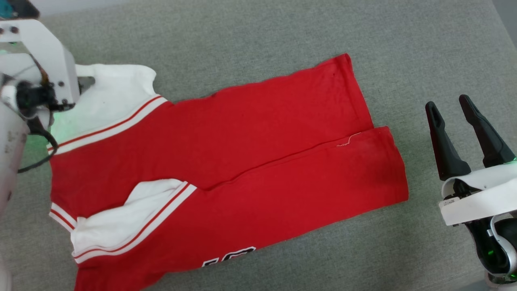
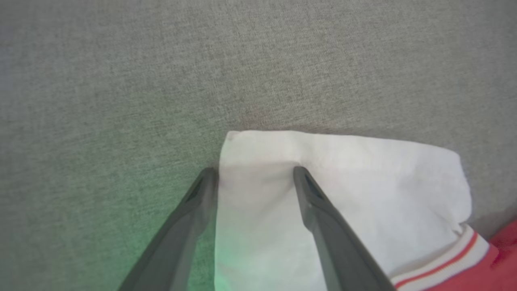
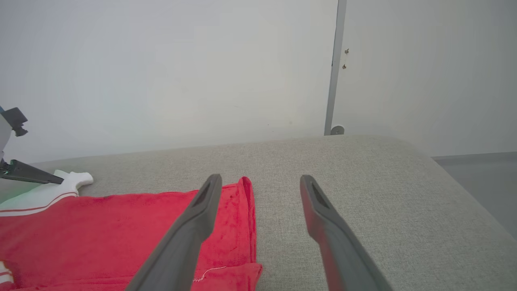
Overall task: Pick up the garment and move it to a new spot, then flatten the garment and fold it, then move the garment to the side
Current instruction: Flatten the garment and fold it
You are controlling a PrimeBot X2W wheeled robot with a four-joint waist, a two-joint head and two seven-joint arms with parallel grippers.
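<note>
Grey cushion (image 1: pixel 258 36) holds half-folded garment (image 1: pixel 242 153). Left gripper (image 2: pixel 253 171) wide over white sleeve (image 2: pixel 363 169) edge, ready to pinch. Right gripper (image 1: pixel 447 101) wide, empty, nearby.

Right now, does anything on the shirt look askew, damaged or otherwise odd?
Yes. A loose white thread curls off the hem of the garment where its two folded flaps meet, and those flaps' ends are stepped, not flush. One white sleeve juts past the fold, beneath the open left hand.

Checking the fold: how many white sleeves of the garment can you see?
2. The far sleeve lies at the open left gripper; the near sleeve is folded onto the garment, over its red body.
</note>
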